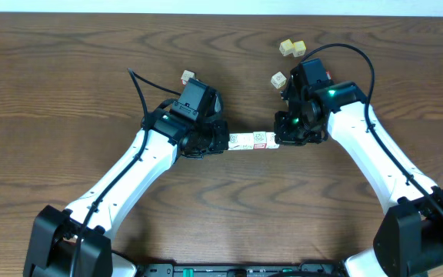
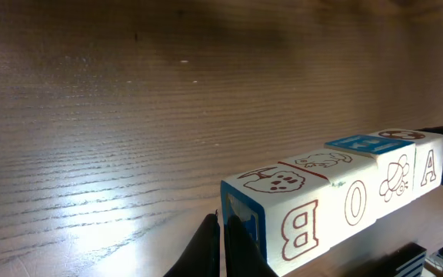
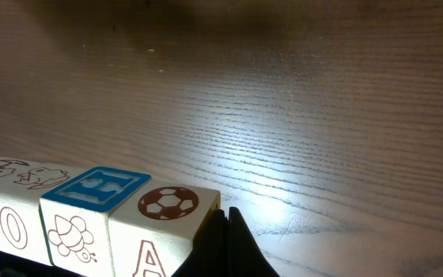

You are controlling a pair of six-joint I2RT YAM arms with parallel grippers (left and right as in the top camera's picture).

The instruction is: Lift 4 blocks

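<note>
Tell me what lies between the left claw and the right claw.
A row of four blocks, set end to end, fills the stretch from the left claw to the right claw; the overhead view shows it best.

From overhead we cannot read the prints on the blocks (image 1: 253, 141); the right wrist view cuts their row off at 9 o'clock, seemingly hiding most of one.

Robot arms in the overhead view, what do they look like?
Both the left arm and right arm have smooth white link shells, black bases and black wrist units. A thin black cable loops off each wrist. Green lights glow on the right one.
</note>
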